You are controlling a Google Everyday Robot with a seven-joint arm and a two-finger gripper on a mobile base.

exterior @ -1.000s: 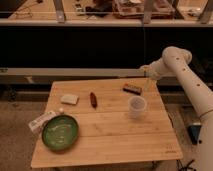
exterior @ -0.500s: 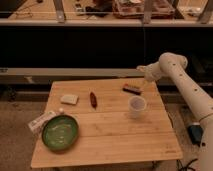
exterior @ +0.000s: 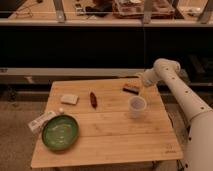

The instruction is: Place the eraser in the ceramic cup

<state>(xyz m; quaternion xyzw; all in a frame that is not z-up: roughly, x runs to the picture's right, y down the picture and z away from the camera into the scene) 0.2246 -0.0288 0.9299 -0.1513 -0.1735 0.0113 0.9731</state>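
Camera view shows the gripper (exterior: pixel 142 86) at the far right part of the wooden table (exterior: pixel 110 145), just right of the eraser (exterior: pixel 131 89) and behind the ceramic cup (exterior: pixel 137 106); whether it is spread or closed cannot be told. The eraser lies on the table, outside the upright cup. Farther left lie a dark red stick (exterior: pixel 93 99), a white pad (exterior: pixel 69 99) and a green bowl (exterior: pixel 60 132).

Likely a robotics lab: cluttered bench (exterior: pixel 131 9) behind table (exterior: pixel 112 142), pincer (exterior: pixel 142 86) beside eraser (exterior: pixel 130 89).
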